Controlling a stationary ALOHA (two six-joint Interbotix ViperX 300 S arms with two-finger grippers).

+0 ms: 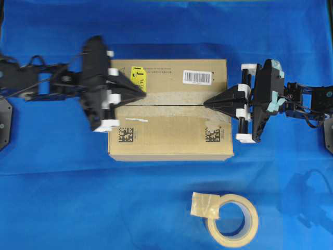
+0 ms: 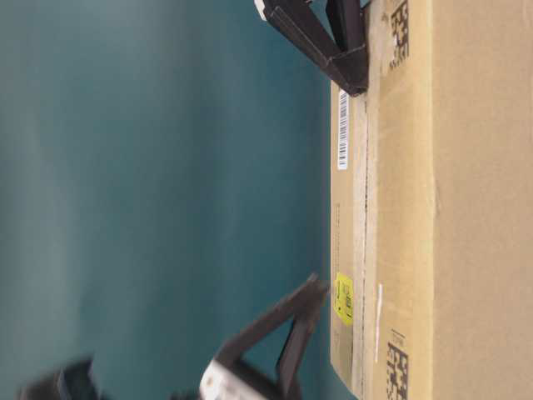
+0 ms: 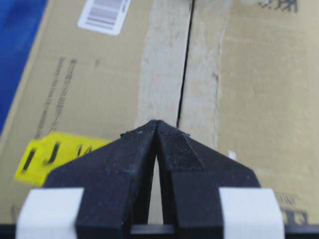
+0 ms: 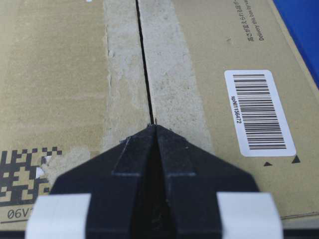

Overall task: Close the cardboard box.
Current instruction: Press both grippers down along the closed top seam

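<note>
Here, cardboard box lies under both pinched-together grippers.

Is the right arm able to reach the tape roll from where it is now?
Probably yes. The right end effector sits shut over the box seam, holding nothing, and only part of the box and bare blue cloth lie between it and the tape roll.

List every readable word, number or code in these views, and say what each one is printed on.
"spN11156472": on the white barcode label, stuck on the cardboard box.
"Delivery": start of a line printed on the box top near that label; the Japanese line beside it is too small to read.
"06V1...": under the square code, cut off by the jaws.
"14...": on the yellow sticker, partly hidden and blurred.
Square codes: machine patterns, no words.
</note>
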